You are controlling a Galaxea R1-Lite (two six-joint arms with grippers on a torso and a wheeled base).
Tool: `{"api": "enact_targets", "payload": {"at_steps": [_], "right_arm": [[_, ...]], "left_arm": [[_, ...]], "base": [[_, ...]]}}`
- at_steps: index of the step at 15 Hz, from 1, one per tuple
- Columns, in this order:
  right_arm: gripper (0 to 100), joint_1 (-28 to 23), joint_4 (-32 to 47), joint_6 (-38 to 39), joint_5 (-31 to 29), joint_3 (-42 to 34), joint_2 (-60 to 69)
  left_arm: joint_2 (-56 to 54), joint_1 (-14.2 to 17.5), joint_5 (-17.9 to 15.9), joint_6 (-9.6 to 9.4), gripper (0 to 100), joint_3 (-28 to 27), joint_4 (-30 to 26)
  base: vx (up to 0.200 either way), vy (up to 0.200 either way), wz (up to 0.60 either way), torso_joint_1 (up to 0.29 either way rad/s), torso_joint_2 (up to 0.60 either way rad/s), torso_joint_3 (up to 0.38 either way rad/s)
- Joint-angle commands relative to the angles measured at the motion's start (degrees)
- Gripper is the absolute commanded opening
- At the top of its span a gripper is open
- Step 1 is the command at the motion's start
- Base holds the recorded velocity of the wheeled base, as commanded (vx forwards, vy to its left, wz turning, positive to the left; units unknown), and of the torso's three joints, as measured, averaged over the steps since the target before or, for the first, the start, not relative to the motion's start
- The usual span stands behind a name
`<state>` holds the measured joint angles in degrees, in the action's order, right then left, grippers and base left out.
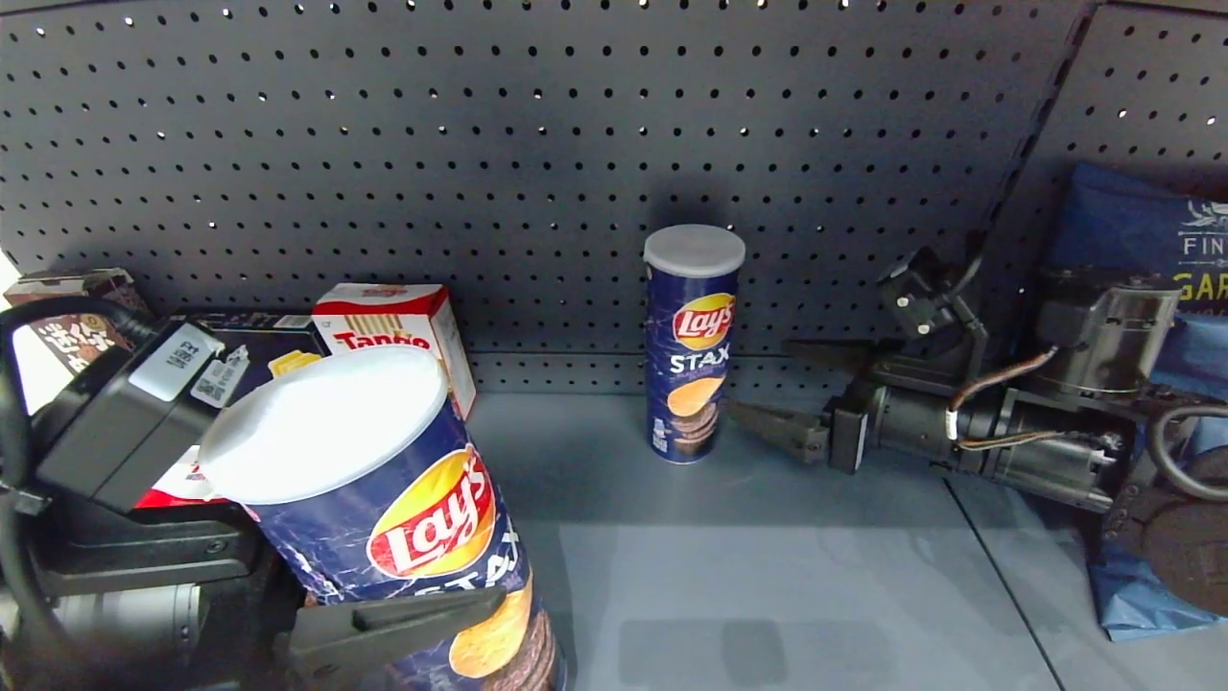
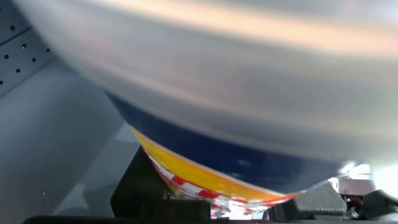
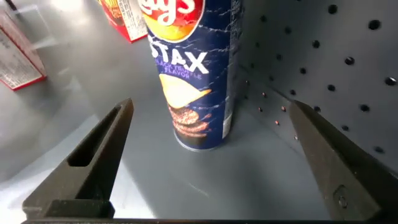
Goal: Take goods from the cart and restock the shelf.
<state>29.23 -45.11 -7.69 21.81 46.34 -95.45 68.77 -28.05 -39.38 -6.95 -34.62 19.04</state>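
Left claw point(image 1: 384, 624) pinching the held chips can point(image 1: 374, 499), tilted; right claw point(image 1: 767, 382) spread, just beside the upright chips can point(image 1: 693, 345) on the shelf point(image 1: 767, 576).

Both are matte black: the right arm point(image 1: 1007, 432) carries brown and white wires, the left arm point(image 1: 115, 432) bears white stickers.

Soft, even light comes from the front; the standing can point(image 1: 693, 345) throws a faint shadow on the pegboard point(image 1: 480, 144), whose holes show mostly dark; the held can point(image 2: 249, 162) looms smeared, out of focus
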Motion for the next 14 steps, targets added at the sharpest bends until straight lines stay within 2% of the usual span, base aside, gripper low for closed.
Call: {"api": "enact_targets", "payload": {"at_steps": [1, 14], "right_arm": [[100, 0.03, -0.69, -0.04, 0.43, 0.95, -3.16], [100, 1.0, -3.41, -0.13, 2.19, 7.72, -12.65]], "left_arm": [[-0.04, 0.01, 0.0, 0.01, 0, -0.01, 0.03], [0.05, 0.1, 0.0, 0.01, 0, 0.17, 0.03]], "base": [[0.0, 0.0, 0.0, 0.0, 0.0, 0.0], [0.0, 0.0, 0.0, 0.0, 0.0, 0.0]]}}
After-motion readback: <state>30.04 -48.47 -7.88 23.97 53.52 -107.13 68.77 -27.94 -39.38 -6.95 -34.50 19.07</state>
